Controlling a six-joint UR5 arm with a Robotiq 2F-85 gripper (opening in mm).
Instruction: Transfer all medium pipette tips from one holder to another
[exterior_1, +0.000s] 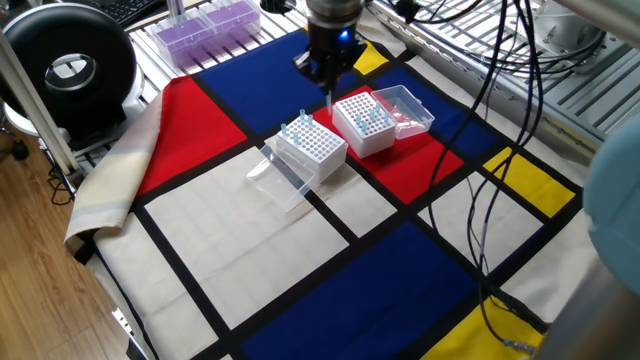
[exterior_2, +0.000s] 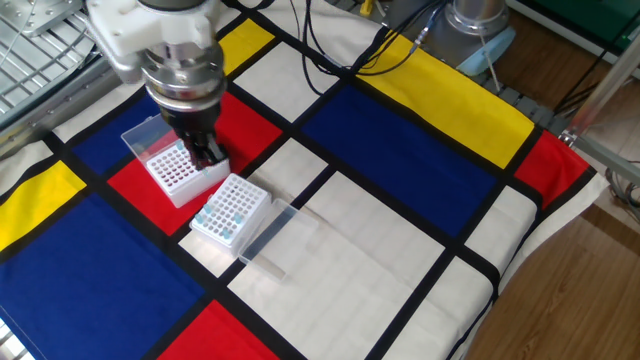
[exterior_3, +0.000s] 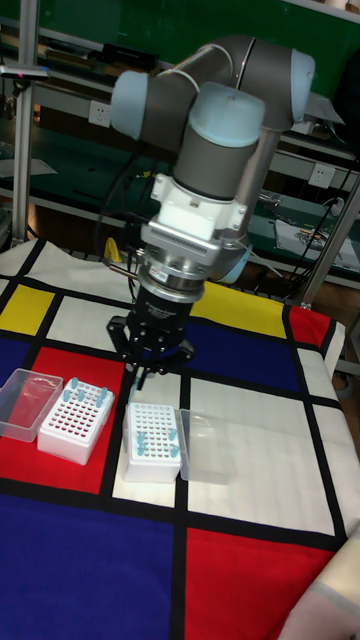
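Two white tip racks stand on the coloured cloth. The rack on the red square (exterior_1: 365, 124) (exterior_2: 176, 170) (exterior_3: 73, 420) holds a few medium pipette tips (exterior_1: 372, 115) with light-blue tops. The rack on the white square (exterior_1: 312, 148) (exterior_2: 232, 210) (exterior_3: 152, 443) holds several more tips (exterior_3: 150, 440). My gripper (exterior_1: 326, 78) (exterior_2: 207, 155) (exterior_3: 147, 368) hangs by the red-square rack, its fingers shut on a slender tip (exterior_1: 330, 100) that points straight down.
Each rack has a clear hinged lid lying open beside it (exterior_1: 407, 108) (exterior_1: 280, 175). A purple-filled rack box (exterior_1: 205, 25) and a black round device (exterior_1: 70, 65) sit past the cloth's far left edge. Cables (exterior_1: 500, 120) trail across the right side.
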